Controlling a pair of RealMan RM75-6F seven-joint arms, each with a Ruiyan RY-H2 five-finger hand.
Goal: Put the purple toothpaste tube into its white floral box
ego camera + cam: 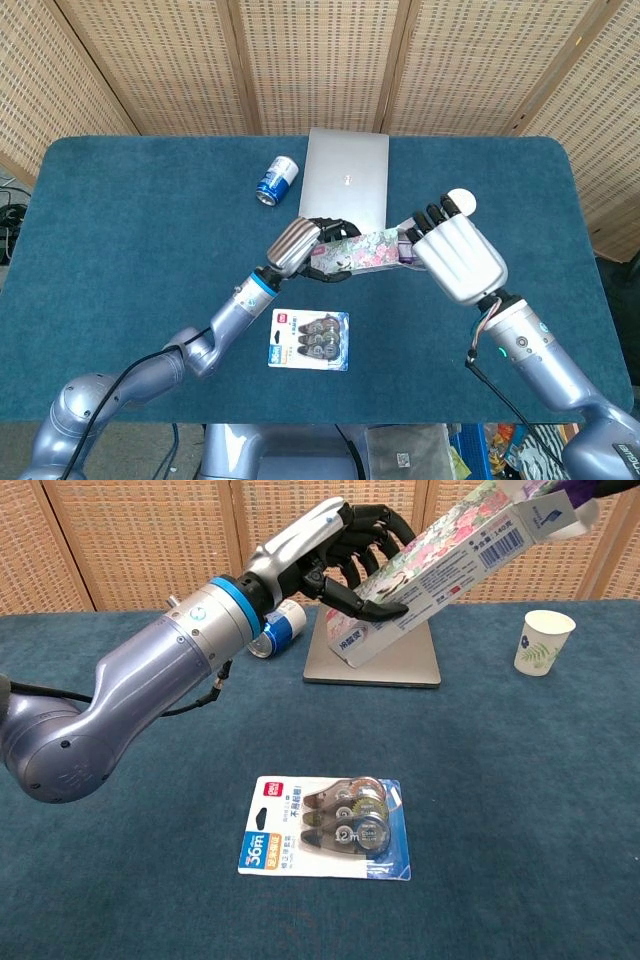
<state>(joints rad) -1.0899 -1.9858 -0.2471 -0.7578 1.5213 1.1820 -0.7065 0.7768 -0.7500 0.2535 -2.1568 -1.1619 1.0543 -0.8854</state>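
Note:
My left hand [298, 243] grips the white floral box [355, 250] at its lower end and holds it tilted above the table. In the chest view the same left hand [340, 550] shows wrapped around the box [470, 550], whose open flaps point up to the right. My right hand [455, 258] sits right against the box's open end, back to the camera. Of the purple toothpaste tube only a sliver [408, 256] shows at the mouth, and a purple tip [588, 488] at the chest view's top edge. The rest is hidden inside the box and behind the right hand.
A closed silver laptop [345, 175] lies at the back centre, with a blue can [277, 180] on its side to its left. A paper cup [543, 642] stands to the right. A blister pack of correction tapes [309, 339] lies near the front.

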